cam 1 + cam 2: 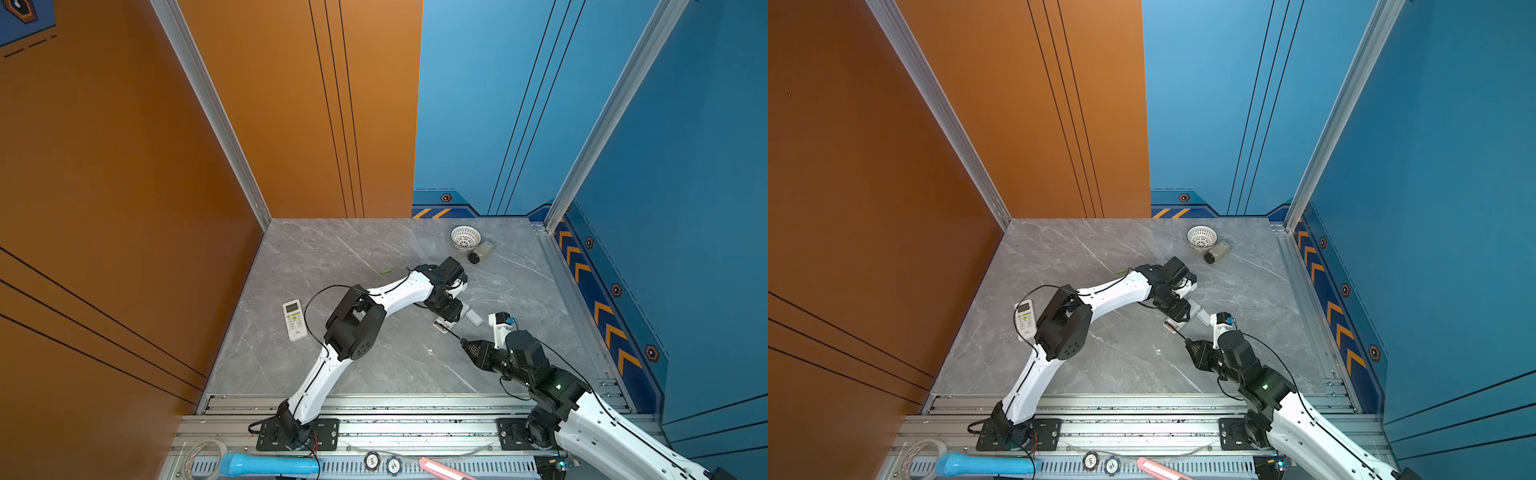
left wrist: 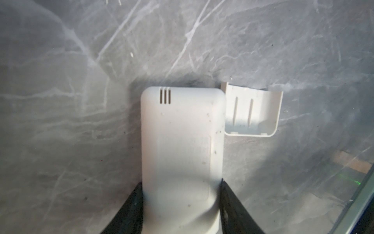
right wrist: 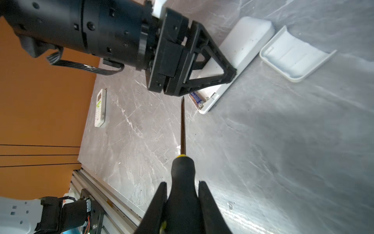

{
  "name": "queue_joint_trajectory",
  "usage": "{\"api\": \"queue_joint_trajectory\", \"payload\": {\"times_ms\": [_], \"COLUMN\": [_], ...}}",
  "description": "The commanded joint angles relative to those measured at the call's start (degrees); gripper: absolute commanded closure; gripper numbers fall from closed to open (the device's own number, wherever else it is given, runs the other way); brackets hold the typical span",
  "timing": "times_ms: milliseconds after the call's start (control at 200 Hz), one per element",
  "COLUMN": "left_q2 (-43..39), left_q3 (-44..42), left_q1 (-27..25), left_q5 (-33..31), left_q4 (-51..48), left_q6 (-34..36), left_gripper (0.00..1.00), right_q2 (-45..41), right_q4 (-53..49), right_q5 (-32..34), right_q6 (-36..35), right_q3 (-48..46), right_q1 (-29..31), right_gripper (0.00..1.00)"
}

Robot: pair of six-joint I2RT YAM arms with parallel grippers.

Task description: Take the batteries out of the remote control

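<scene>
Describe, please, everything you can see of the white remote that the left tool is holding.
The remote is a white plastic slab with rounded corners, lying back up on the grey table. A few narrow slots sit near one end; at the other end its battery bay is open, showing a bluish battery and metal contacts. The left tool clamps its long sides. The loose cover lies close beside it, and the screwdriver tip points toward the open bay.
</scene>
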Motion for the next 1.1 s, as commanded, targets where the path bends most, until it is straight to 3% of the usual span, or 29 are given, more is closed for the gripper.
{"api": "queue_joint_trajectory", "payload": {"times_ms": [0,380,1096], "left_q2": [-1.0,-2.8,-2.4], "left_q3": [-2.2,-6.4,-7.1], "left_q1": [-0.5,-2.7,-4.4], "left_q5": [-3.5,-10.5,-11.2], "left_q4": [-0.5,-0.4,0.9], "left_q6": [0.3,-0.5,-1.8], "left_gripper": [1.0,1.0,1.0], "right_q2": [3.0,12.5,25.9], "right_q4": [-7.6,-18.6,-27.2], "right_q5": [1.6,-0.3,-5.9], "right_q6": [-2.1,-1.8,-4.8], "right_q3": [5.9,17.7,30.0], "right_q1": [-0.4,-2.1,-4.4], "right_gripper": [1.0,1.0,1.0]}}
